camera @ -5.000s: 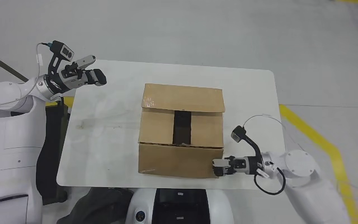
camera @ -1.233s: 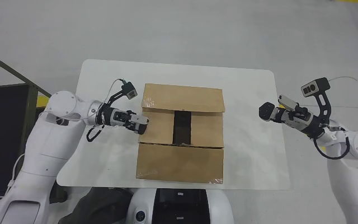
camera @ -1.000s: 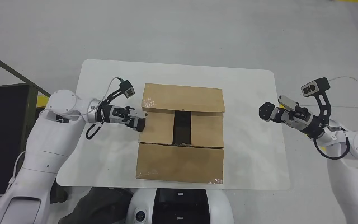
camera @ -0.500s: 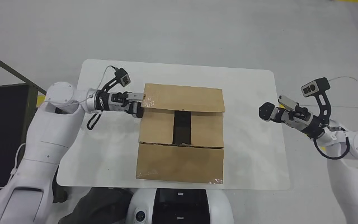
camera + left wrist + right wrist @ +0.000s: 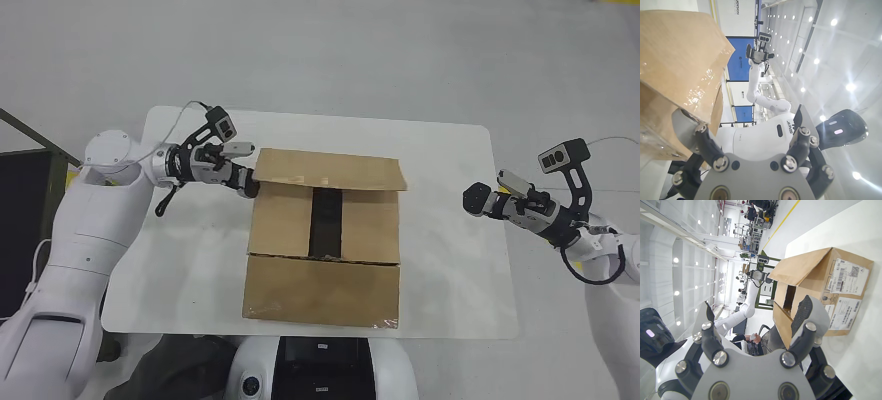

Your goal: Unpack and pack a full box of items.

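A brown cardboard box (image 5: 322,290) stands in the middle of the white table (image 5: 450,160). Its far flap (image 5: 330,170) is tilted up; two inner flaps lie flat with a dark gap (image 5: 326,220) between them. My left gripper (image 5: 246,183) is open at the far flap's left corner. In the left wrist view (image 5: 744,123), one finger (image 5: 687,121) sits under the taped corner of that flap (image 5: 681,62). My right gripper (image 5: 470,197) hangs open above the table to the right of the box, holding nothing. The right wrist view shows it (image 5: 756,311) facing the box's labelled side (image 5: 844,289).
The table has bare room left and right of the box. A dark stand (image 5: 20,230) is off the table's left edge. The near flap reaches close to the table's front edge.
My left gripper slid along the box's left side to the far corner and the far flap rose. The right arm, at the box's near right corner five seconds ago, has since moved up and away to the right.
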